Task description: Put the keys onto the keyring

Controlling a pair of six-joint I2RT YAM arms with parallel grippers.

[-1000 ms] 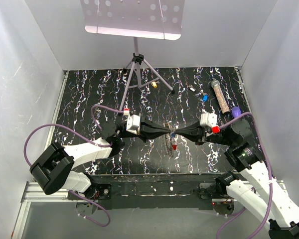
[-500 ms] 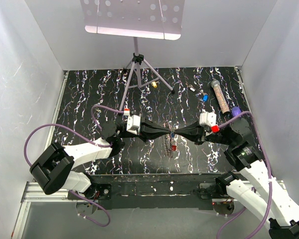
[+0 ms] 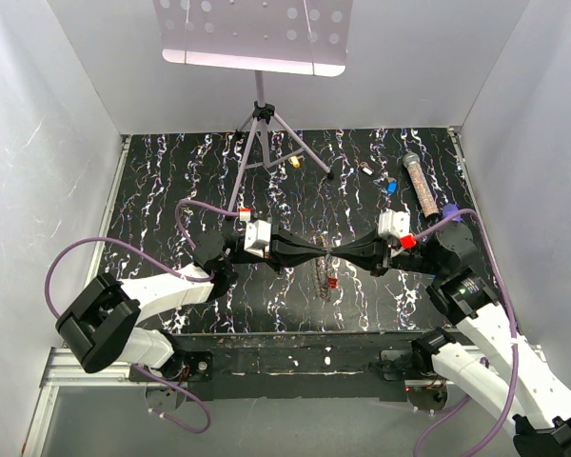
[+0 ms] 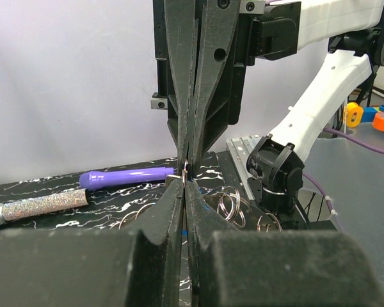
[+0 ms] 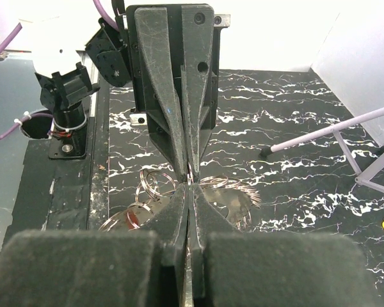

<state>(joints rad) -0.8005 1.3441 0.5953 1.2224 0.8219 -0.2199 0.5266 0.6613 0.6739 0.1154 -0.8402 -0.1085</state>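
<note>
My left gripper [image 3: 324,251] and right gripper [image 3: 338,252] meet tip to tip above the middle of the table, both shut. A thin metal loop of the keyring [image 5: 191,173] is pinched where the tips touch. In the left wrist view the left gripper [image 4: 184,183] points up at the right one's fingers [image 4: 205,96]. The rest of the keyring [image 3: 324,275] spreads in linked rings just below, with a red key [image 3: 333,283] on it. A blue key [image 3: 392,188] and a yellow key [image 3: 294,162] lie apart at the back.
A glittery tube [image 3: 420,181] and a purple pen [image 3: 450,211] lie at the right rear. A tripod stand [image 3: 260,124] rises at the back centre, one leg [image 5: 333,133] reaching toward the middle. White walls close three sides.
Both gripper tips have stayed in place. The blue speck seen between the tips a second ago no longer shows. The red key still sits at the same spot below the tips.
</note>
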